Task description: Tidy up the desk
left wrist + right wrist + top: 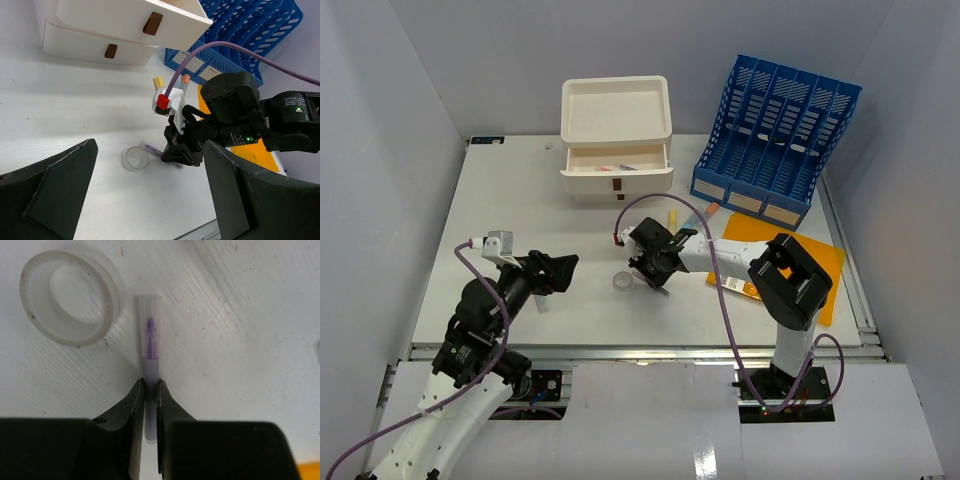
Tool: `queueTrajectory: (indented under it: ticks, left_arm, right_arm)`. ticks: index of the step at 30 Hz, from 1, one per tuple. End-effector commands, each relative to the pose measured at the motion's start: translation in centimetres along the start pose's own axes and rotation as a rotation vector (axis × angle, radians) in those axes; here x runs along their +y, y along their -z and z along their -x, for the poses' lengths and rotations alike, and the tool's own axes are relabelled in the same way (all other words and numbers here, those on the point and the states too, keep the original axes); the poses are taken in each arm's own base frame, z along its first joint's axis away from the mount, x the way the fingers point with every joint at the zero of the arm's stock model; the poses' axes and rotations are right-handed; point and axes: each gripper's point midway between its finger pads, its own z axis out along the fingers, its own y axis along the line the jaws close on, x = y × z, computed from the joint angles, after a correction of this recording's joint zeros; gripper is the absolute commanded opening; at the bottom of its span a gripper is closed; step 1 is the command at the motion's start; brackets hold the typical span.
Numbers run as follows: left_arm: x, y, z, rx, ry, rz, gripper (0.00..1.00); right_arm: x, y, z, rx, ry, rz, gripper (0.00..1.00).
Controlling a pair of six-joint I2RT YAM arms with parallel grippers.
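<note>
The white desk holds a purple pen with a clear cap lying flat beside a clear tape ring. My right gripper is down at the desk surface, shut on the pen's barrel, and the cap pokes out past the fingertips. From above, the right gripper sits just right of the tape ring. My left gripper hangs open over the near left of the desk with nothing in it. In the left wrist view, the left gripper frames the pen and ring.
A white drawer box stands at the back with its upper drawer open. A blue file rack is at the back right, and an orange folder lies at the right. Three short markers lie near the rack. A green item peeks from under the left gripper.
</note>
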Motion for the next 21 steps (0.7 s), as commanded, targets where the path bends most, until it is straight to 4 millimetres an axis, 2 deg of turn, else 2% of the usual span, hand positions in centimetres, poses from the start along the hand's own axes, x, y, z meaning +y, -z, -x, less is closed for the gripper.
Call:
queueTrajectory:
  ticks: [1, 3, 6, 10, 13, 16, 19, 21]
  left_arm:
    - [0.0, 0.2, -0.4, 0.014, -0.004, -0.007, 0.98]
    - [0.0, 0.1, -0.5, 0.016, -0.001, -0.01, 0.98]
    - [-0.3, 0.1, -0.6, 0.027, 0.002, -0.024, 0.98]
    - [-0.3, -0.2, -1.0, 0.041, 0.0, -0.029, 0.98]
    - [-0.8, -0.5, -1.8, 0.081, 0.001, -0.056, 0.98]
    - [-0.9, -0.6, -2.1, 0.098, 0.005, -0.06, 0.98]
    - [-0.9, -0.8, -2.4, 0.108, 0.008, -0.062, 0.98]
    - [-0.9, -0.8, -2.4, 0.111, 0.008, -0.064, 0.98]
  right_arm:
    - [-0.3, -0.4, -2.0, 0.052, 0.01, 0.013, 0.08]
    - [-1.6, 0.0, -1.5, 0.036, 0.025, -0.019, 0.08]
    - [-3.0, 2.2, 0.8, -0.027, 0.128, -0.039, 0.08]
    - [-3.8, 8.6, 6.9, -0.22, 0.417, -0.071, 0.08]
    - [-3.7, 15.3, 11.9, -0.419, 0.643, -0.12, 0.08]
    - [-5.8, 19.9, 16.4, -0.498, 0.78, -0.291, 0.08]
    - [-7.7, 21.7, 19.4, -0.511, 0.837, -0.422, 0.08]
    - [-8.6, 21.7, 21.4, -0.515, 0.869, -0.484, 0.08]
